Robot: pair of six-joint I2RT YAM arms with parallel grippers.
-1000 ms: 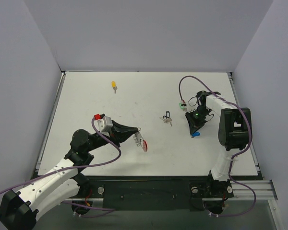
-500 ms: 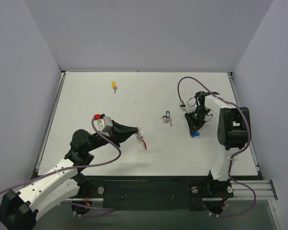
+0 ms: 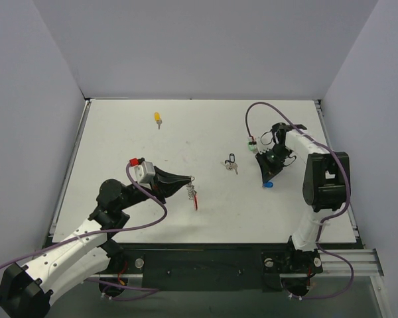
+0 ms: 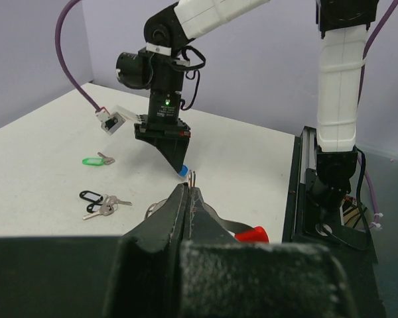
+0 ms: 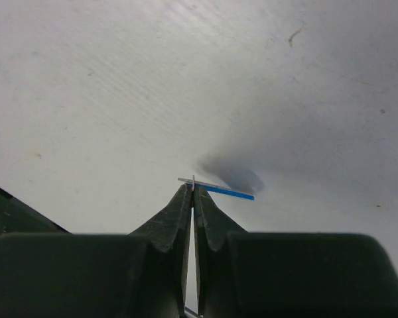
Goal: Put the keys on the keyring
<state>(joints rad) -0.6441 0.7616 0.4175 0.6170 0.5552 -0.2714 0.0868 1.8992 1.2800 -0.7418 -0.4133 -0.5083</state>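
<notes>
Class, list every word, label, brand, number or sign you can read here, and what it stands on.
None: no readable text anywhere.
The blue key, green key, yellow key, black key and keyring show no legible marking.
A green light glows on the right arm, without lettering.

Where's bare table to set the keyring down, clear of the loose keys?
Widest bare table: the near strip between the keyring in the left pincer and the right arm's base. Also free: the left side in front of the yellow key. Crowded: the black key, green key and the right pincer holding the blue key sit close together centre-right.
</notes>
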